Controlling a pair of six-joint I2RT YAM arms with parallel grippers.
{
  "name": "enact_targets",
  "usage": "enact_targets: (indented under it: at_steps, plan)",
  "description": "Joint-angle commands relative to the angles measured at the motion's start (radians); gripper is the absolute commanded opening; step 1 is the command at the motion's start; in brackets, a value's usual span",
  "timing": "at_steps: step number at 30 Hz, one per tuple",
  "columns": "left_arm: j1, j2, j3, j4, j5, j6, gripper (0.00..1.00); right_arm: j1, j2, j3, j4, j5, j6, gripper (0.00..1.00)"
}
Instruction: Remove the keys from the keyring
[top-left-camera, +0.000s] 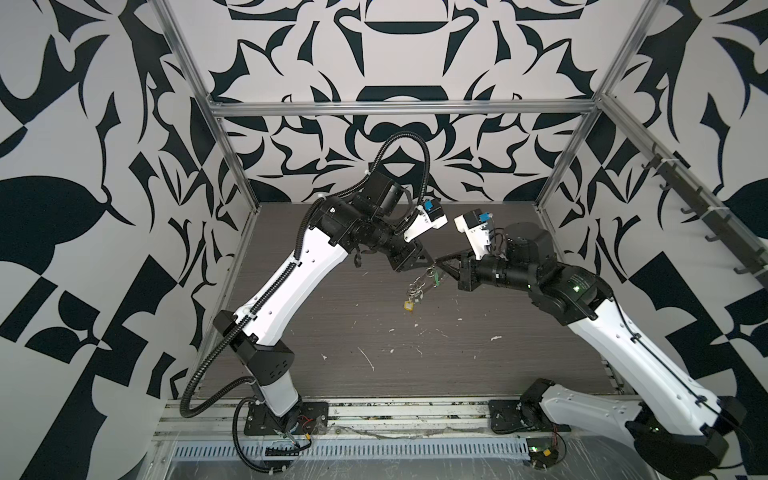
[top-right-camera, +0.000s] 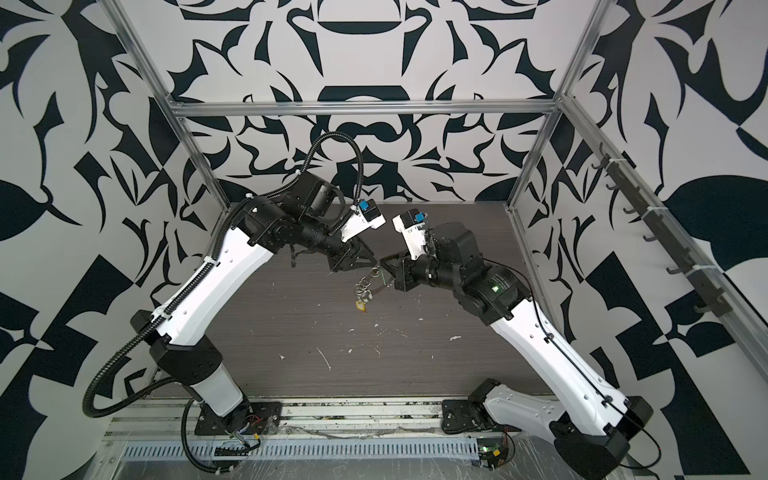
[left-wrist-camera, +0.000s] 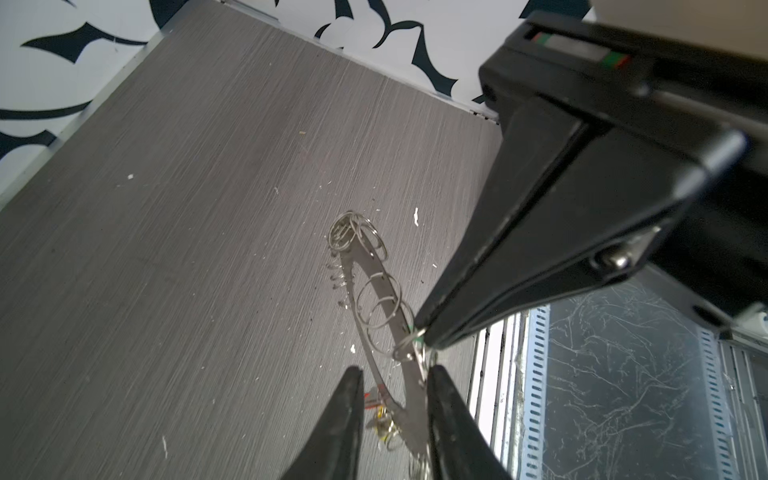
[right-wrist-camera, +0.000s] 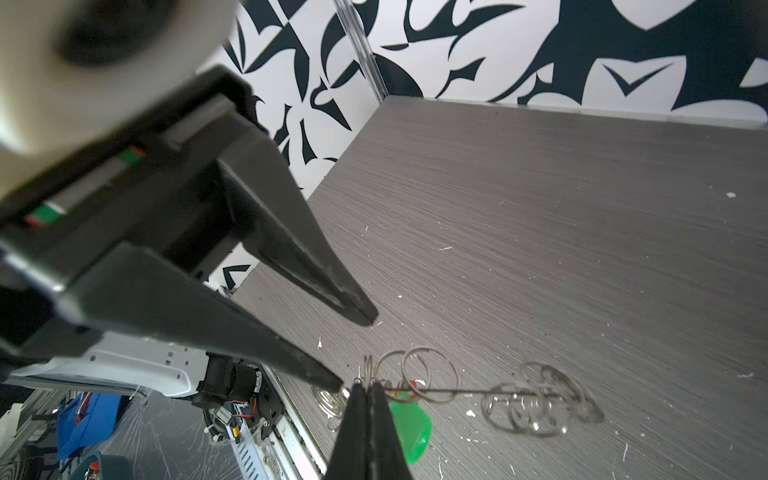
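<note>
The keyring (top-left-camera: 419, 286) hangs tilted above the table in both top views, a flat grey disc (left-wrist-camera: 376, 286) fringed with wire loops. My right gripper (right-wrist-camera: 366, 386) is shut on its upper rim, beside a green tag (right-wrist-camera: 409, 428). My left gripper (left-wrist-camera: 395, 370) is open, its fingers (left-wrist-camera: 446, 415) beside the same rim right by the right gripper's tip (left-wrist-camera: 428, 332). One left finger (right-wrist-camera: 328, 376) ends against the loops next to the right fingertips. Small keys with a yellow tag (top-left-camera: 408, 306) and a red-orange tag (left-wrist-camera: 371, 397) dangle from the low end.
White scraps (top-left-camera: 494, 337) lie scattered over the grey wood-grain table (top-left-camera: 332, 324). Patterned walls and an aluminium frame (top-left-camera: 232, 174) close in three sides. A slotted cable channel (top-left-camera: 374, 451) runs along the front edge.
</note>
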Motion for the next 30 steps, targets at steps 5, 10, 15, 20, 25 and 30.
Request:
enact_targets:
  at_steps: [5, 10, 15, 20, 25, 30]
  plan:
    - [0.003, 0.02, 0.033, -0.057, 0.103, 0.078, 0.29, -0.001, -0.016, 0.08, 0.019, -0.058, -0.033, 0.0]
    - [0.011, 0.019, 0.045, -0.081, 0.146, 0.099, 0.23, 0.0, -0.011, 0.088, -0.012, -0.068, -0.051, 0.0]
    - [0.025, 0.011, 0.047, -0.091, 0.194, 0.103, 0.22, 0.0, -0.005, 0.09, -0.009, -0.091, -0.041, 0.0]
    - [0.029, 0.012, 0.034, -0.091, 0.228, 0.101, 0.21, 0.001, -0.002, 0.095, -0.002, -0.099, -0.037, 0.0]
    - [0.03, 0.019, 0.03, -0.1, 0.248, 0.102, 0.21, -0.001, -0.002, 0.094, 0.001, -0.106, -0.036, 0.0]
    - [0.029, 0.031, 0.043, -0.131, 0.27, 0.114, 0.22, 0.0, -0.009, 0.076, 0.026, -0.106, -0.038, 0.0]
